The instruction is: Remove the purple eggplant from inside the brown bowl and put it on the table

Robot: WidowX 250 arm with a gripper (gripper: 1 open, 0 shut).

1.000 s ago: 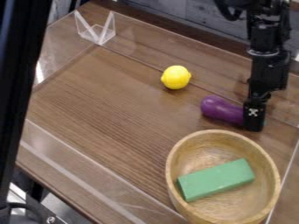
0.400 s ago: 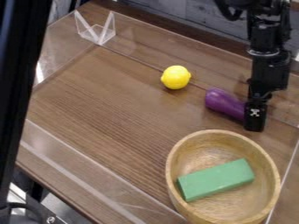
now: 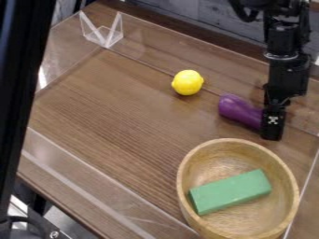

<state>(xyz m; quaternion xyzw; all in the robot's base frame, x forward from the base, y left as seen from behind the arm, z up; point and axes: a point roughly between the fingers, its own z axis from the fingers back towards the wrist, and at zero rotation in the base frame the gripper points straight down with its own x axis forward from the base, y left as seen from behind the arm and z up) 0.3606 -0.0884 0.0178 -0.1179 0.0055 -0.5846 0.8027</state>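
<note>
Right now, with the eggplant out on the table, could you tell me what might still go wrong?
The purple eggplant lies right against the open gripper, so a careless retreat could nudge it. Being rounded, it could then roll toward the yellow ball or the brown bowl, which holds a green block.

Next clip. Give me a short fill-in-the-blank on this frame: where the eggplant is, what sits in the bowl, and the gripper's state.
1. The purple eggplant lies on the ____, outside the brown bowl.
2. Inside the bowl rests a ____ rectangular block.
3. The ball left of the eggplant is ____ in colour.
4. The gripper beside the eggplant stands ____, holding nothing.

Missing words: table; green; yellow; open
</note>
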